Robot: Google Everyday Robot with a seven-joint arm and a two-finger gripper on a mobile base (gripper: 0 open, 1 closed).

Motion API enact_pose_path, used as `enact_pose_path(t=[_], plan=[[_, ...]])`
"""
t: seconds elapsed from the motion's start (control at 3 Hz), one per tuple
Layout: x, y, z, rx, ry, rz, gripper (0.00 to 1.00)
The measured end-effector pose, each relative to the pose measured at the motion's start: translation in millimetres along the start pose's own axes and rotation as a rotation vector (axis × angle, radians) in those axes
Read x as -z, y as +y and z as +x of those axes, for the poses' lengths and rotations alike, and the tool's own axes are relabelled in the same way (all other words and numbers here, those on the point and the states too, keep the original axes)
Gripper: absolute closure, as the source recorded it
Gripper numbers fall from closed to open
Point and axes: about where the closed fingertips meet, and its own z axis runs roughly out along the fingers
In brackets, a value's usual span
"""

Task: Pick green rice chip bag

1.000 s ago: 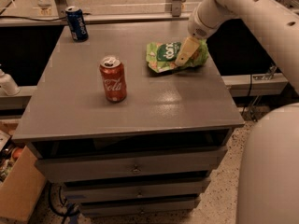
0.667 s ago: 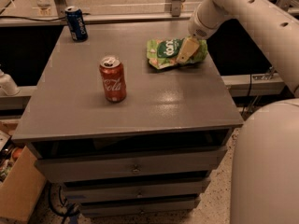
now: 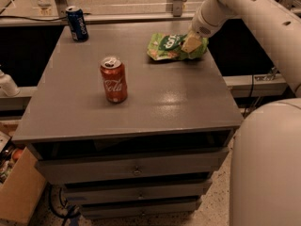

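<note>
The green rice chip bag is a crumpled light-green bag with a dark green round logo, at the back right of the grey cabinet top. My gripper comes down from the white arm onto the bag's right end and is closing on it. The bag's right end is partly hidden behind the gripper. I cannot tell whether the bag is clear of the top or still touching it.
A red cola can stands upright left of centre on the top. A blue soda can stands at the back left corner. Drawers lie below the front edge. A cardboard box sits on the floor at the left. The robot's white body fills the lower right.
The gripper has partly closed on the bag. Both cans have stayed where they were.
</note>
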Motion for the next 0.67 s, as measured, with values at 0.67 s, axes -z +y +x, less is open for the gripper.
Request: enact_pose_path(t=[0.67], plan=[[7.1, -1.1, -0.4, -0.01, -0.01, 0.003, 1.0]])
